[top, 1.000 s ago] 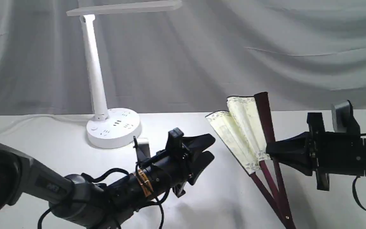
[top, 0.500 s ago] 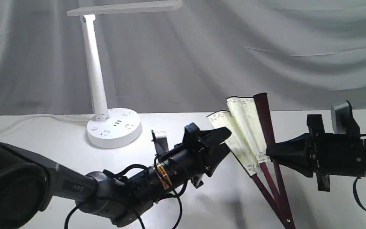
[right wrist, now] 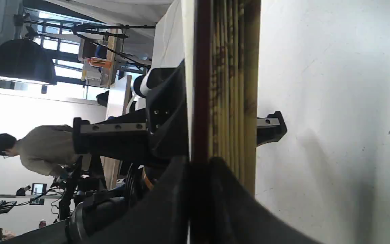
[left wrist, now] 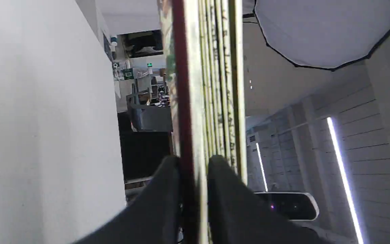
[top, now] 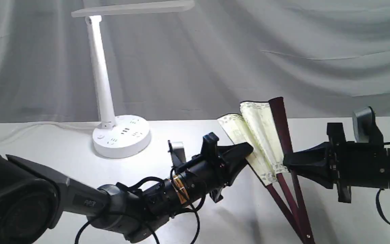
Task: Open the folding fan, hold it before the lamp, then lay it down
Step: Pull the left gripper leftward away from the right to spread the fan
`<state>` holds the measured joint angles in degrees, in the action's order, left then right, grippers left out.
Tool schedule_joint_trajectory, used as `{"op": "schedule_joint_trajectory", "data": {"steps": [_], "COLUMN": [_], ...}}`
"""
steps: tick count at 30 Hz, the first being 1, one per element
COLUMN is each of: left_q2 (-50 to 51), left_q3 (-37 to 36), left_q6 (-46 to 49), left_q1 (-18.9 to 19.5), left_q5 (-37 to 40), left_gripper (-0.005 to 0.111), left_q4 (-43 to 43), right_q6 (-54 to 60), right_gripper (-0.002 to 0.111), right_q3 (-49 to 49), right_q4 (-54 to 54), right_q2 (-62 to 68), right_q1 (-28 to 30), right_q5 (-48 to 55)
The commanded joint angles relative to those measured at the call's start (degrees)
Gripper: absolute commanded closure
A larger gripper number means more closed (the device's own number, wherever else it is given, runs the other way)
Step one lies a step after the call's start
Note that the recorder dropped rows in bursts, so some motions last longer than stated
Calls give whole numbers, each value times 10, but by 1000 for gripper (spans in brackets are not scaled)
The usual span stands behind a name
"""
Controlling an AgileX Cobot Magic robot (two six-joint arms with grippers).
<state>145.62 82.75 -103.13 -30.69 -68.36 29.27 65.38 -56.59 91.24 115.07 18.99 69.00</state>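
Note:
The folding fan stands upright and partly spread, its cream pleats between dark maroon ribs that meet near the table's front edge. My right gripper is shut on the right maroon outer rib. My left gripper reaches in from the left and is shut on the fan's left outer edge. In the left wrist view, the gripper has both black fingers pressed against a maroon rib of the fan. The right wrist view shows that gripper clamped on a rib of the fan. The lamp stands lit at the back left.
The lamp's round base with sockets sits on the white table, and its cord trails left. A grey draped backdrop hangs behind. The left arm stretches low across the table's front.
My left gripper has moved right and slightly up to the fan's left edge and closed on it. The right gripper and its rib have stayed put.

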Motion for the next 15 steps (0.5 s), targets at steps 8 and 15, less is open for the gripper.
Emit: {"op": "schedule_joint_trajectory", "data": {"steps": [8, 15], "left_q2": [0, 0], "left_q3": [3, 3], "left_q6": [-28, -31], "left_q1": [-2, -2], "left_q5": [-10, -16], "left_gripper": [107, 107], "left_q4": [-3, -33], "right_q6": [7, 15], "right_gripper": [108, 108], "right_q3": [1, 1], "right_q4": [10, 29], "right_q2": [-8, -8], "right_q1": [2, 2], "right_q5": [10, 10]}}
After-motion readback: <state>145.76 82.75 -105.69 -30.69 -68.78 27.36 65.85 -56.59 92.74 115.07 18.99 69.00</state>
